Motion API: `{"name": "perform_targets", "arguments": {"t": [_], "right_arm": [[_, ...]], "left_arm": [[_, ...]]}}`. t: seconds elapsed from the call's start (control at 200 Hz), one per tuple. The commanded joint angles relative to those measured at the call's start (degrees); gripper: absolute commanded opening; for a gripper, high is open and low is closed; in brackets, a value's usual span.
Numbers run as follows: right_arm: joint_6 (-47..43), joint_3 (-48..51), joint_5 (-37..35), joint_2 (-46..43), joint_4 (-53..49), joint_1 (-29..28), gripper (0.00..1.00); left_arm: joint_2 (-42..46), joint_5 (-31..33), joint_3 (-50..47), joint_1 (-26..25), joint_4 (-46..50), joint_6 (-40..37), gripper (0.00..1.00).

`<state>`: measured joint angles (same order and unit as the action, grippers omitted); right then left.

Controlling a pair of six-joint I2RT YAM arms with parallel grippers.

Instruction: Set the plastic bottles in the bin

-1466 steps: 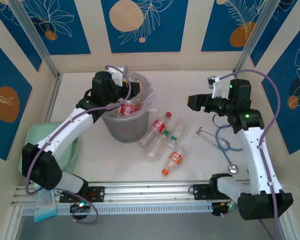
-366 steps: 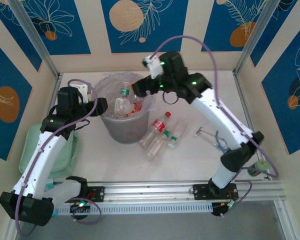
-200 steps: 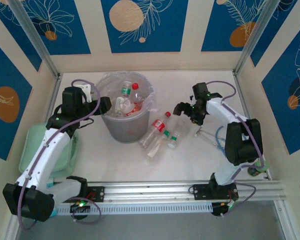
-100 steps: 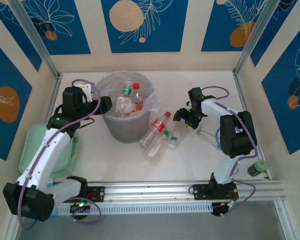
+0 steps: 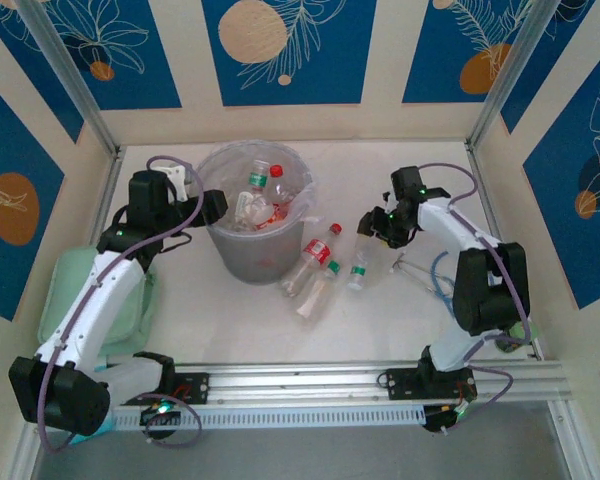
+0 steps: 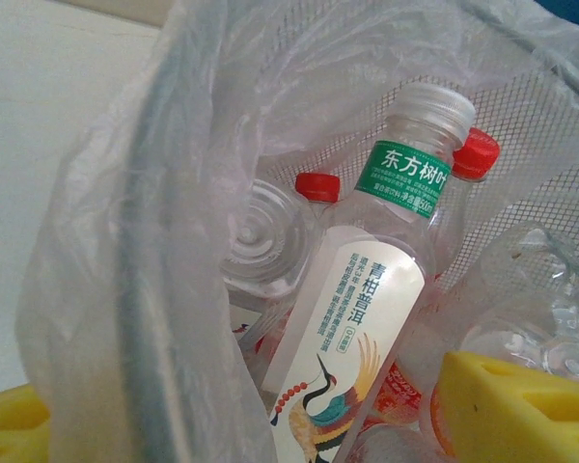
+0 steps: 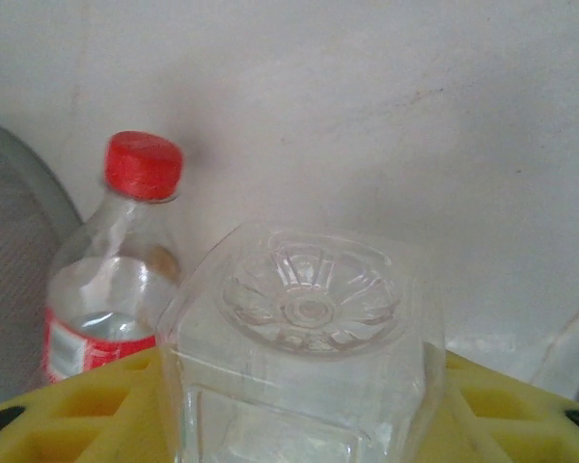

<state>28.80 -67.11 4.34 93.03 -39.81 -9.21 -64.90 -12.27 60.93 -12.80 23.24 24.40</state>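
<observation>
While the left gripper (image 5: 212, 207) hangs spread and empty beside the rim of the bin (image 5: 242, 262), where several plastic bottles (image 5: 256, 198) lie, the right gripper (image 5: 372, 228) clasps the base of a white-capped bottle (image 5: 358, 264) on the worktop (image 5: 400, 335), just right of two more bottles (image 5: 318, 258) lying there.

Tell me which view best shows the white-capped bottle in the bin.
Left wrist: the white-capped bottle is close, green neck band and crane label legible. Top external shows it small inside the bin.
</observation>
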Motion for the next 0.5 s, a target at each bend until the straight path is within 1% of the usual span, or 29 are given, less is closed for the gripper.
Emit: {"name": "perform_targets", "arguments": {"t": [0.0, 0.215, 0.275, 0.355, 0.43, 0.495], "right_arm": [[-2.2, -1.8, 1.3, -3.7, -4.7, 0.6, 0.43], [-0.9, -6.4, 5.9, -13.7, -7.1, 2.2, 0.39], [0.7, -8.5, 8.0, -16.8, -6.6, 2.3, 0.36], [3.7, -10.7, 12.2, -20.6, -3.2, 2.1, 0.30], [7.5, -12.1, 15.3, -23.6, 1.8, 1.7, 0.30], [10.3, -12.9, 15.9, -25.6, 7.1, 0.1, 0.28]], "left_arm": [[-0.5, -1.3, 0.4, -0.9, -0.6, 1.0, 0.77], [-1.1, -2.0, 0.2, -1.0, -0.6, 0.6, 0.77], [-1.2, -2.0, 0.0, -1.0, -1.0, 1.2, 0.77], [-1.3, -2.4, -0.5, -1.0, -2.0, 1.8, 0.77], [-1.4, -3.5, -1.0, -1.0, -3.0, 2.3, 0.77], [-1.4, -4.1, -1.7, -1.3, -4.0, 2.9, 0.77]]}}
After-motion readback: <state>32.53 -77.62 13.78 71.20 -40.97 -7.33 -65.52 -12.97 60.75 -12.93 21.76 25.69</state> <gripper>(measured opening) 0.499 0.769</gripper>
